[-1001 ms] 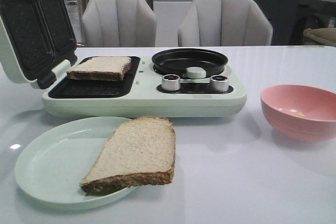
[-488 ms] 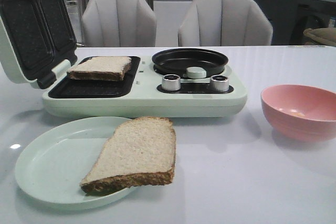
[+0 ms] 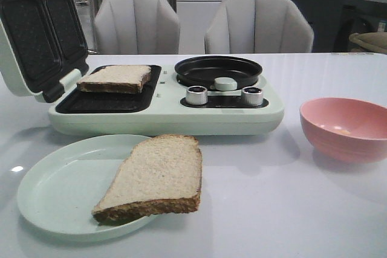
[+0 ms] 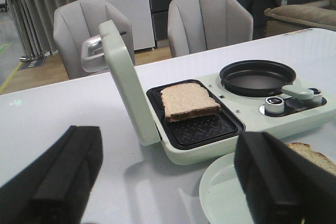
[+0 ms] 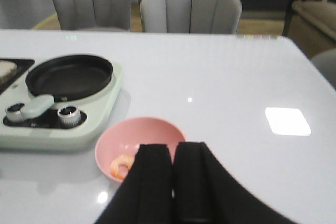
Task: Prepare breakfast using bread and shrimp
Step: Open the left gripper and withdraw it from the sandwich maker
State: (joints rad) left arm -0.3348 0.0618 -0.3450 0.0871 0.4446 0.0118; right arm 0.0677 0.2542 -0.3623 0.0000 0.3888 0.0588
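Nothing has shifted on the worktop (image 3: 290,209) over the last second: the front view matches the earlier ones slice for slice, but the right end effector is moving, a little higher than before, and the breakfast is only partly built.

Starting on the left, the left end effector (image 4: 168,182) is held well above the worktop with its fingers spread wide, holding nothing. Ahead of it and slightly to its right stands the sandwich maker (image 4: 210,129), lid (image 4: 126,77) tipped up. One slice of bread (image 4: 186,100) lies flat on the dark grill plate, towards the far end. Close in on its right side is the pale green plate (image 4: 220,192), with the second bread slice (image 3: 158,176) lying on it and overhanging its right rim.

Moving across, the small black pan (image 3: 217,70) is bare, with two silver knobs (image 3: 196,95) in front of it.

On the right, the right end effector (image 5: 173,182) has its fingers pressed together, gripping nothing as far as this dark, close view lets me judge. Just ahead of its tips and a touch left is the pink bowl (image 5: 142,135), and the shrimp (image 5: 122,166) lies curled inside it, untouched.

So the shrimp looks like the next job, and that hand would need to open first.
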